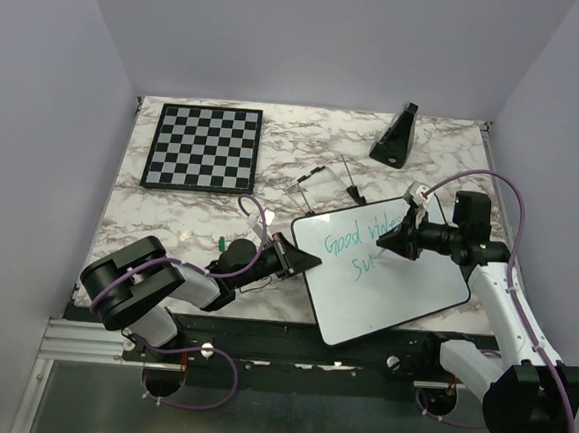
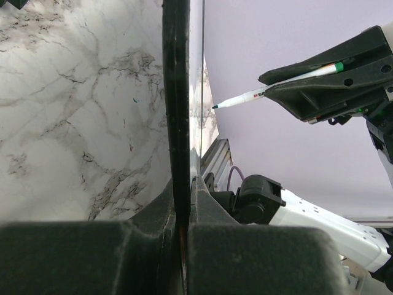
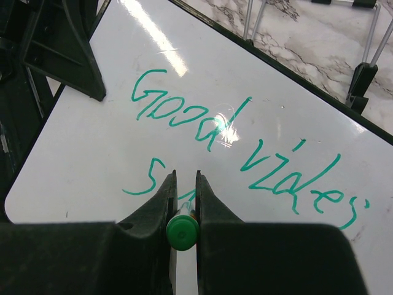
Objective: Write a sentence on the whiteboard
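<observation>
The whiteboard (image 1: pixel 394 285) lies tilted on the marble table, near centre. The sentence (image 1: pixel 363 234) in green-teal reads "Good vibes", with "Su" begun below; it also shows in the right wrist view (image 3: pixel 233 132). My left gripper (image 1: pixel 301 261) is shut on the whiteboard's left rim, seen edge-on in the left wrist view (image 2: pixel 177 92). My right gripper (image 1: pixel 387 246) is shut on a green-capped marker (image 3: pixel 182 232), its tip at the second line. The marker (image 2: pixel 270 91) and right gripper (image 2: pixel 325 80) also show in the left wrist view.
A black-and-white chessboard (image 1: pixel 203 147) lies at the back left. A black wedge-shaped stand (image 1: pixel 396 135) sits at the back right. Thin wire legs (image 1: pixel 323 179) lie behind the whiteboard. A small green cap (image 1: pixel 223 241) lies by the left arm.
</observation>
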